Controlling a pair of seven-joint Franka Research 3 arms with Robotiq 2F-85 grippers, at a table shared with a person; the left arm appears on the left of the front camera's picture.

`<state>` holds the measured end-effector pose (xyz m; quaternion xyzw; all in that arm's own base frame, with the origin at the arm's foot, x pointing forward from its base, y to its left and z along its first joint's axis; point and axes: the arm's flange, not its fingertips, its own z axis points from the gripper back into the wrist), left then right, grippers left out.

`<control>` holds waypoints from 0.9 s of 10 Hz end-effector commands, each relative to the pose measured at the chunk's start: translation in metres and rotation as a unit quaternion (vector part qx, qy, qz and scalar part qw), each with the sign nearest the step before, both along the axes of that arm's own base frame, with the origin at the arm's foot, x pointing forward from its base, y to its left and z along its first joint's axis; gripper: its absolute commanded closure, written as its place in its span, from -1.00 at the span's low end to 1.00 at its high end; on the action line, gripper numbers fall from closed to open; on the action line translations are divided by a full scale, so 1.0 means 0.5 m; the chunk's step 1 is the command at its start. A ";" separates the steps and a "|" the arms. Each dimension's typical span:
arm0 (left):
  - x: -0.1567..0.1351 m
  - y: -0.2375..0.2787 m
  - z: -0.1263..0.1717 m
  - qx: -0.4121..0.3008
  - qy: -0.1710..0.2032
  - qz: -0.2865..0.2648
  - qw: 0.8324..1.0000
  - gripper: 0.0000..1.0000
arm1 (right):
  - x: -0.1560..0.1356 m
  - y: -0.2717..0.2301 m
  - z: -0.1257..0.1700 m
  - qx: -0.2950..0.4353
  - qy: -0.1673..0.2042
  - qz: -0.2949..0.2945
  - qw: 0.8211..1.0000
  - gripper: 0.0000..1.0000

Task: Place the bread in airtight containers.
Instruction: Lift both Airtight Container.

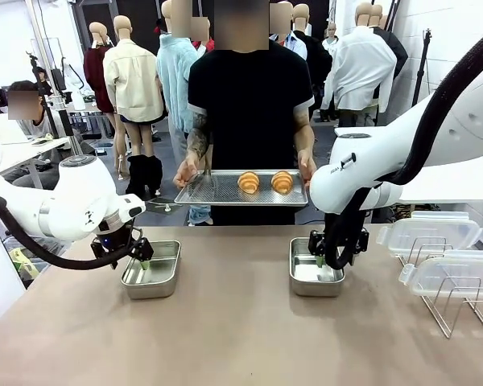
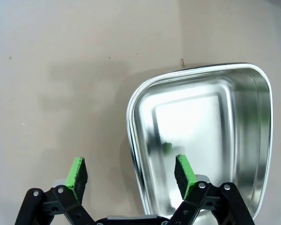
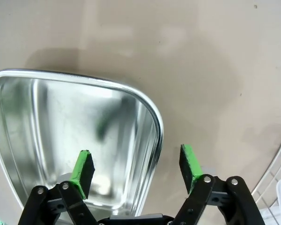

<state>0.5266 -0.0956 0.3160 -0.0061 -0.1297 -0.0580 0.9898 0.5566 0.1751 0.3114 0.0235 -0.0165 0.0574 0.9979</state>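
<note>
Left claw [image 2: 130, 171], right claw [image 3: 136, 165] released astride containers [image 2: 196, 122] [image 3: 61, 126]; croissants [image 1: 248, 182] [image 1: 282, 182], tray [image 1: 205, 190], racked lids [image 1: 431, 232] beyond.

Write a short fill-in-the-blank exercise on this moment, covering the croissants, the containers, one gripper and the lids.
1. The two croissants lie on a tray held by the ____.
2. The left container and the right container are both ____.
3. The left gripper is open, with one finger inside its container and the other ____ it.
4. The clear lids rest on the wire ____.
Missing words: person; empty; outside; rack.
</note>
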 end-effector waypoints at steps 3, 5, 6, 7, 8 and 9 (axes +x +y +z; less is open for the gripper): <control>0.001 -0.010 0.021 -0.001 -0.003 -0.006 1.000 0.63 | 0.014 0.018 -0.004 -0.010 -0.012 -0.024 1.000 0.76; -0.001 -0.015 0.024 -0.001 -0.003 -0.008 1.000 1.00 | 0.014 0.019 -0.003 -0.011 -0.009 -0.031 0.999 1.00; -0.001 -0.014 0.025 -0.003 -0.002 -0.010 1.000 1.00 | 0.016 0.018 -0.003 -0.012 -0.009 -0.036 0.999 1.00; 0.000 -0.015 0.025 -0.007 0.000 -0.012 1.000 1.00 | 0.017 0.016 -0.001 -0.011 -0.008 -0.043 0.999 1.00; 0.000 -0.015 0.025 -0.009 0.002 -0.012 1.000 1.00 | 0.017 0.017 -0.001 -0.012 -0.007 -0.046 0.999 1.00; 0.000 -0.014 0.026 -0.013 0.002 -0.012 1.000 1.00 | 0.019 0.018 -0.001 -0.016 -0.007 -0.051 0.999 1.00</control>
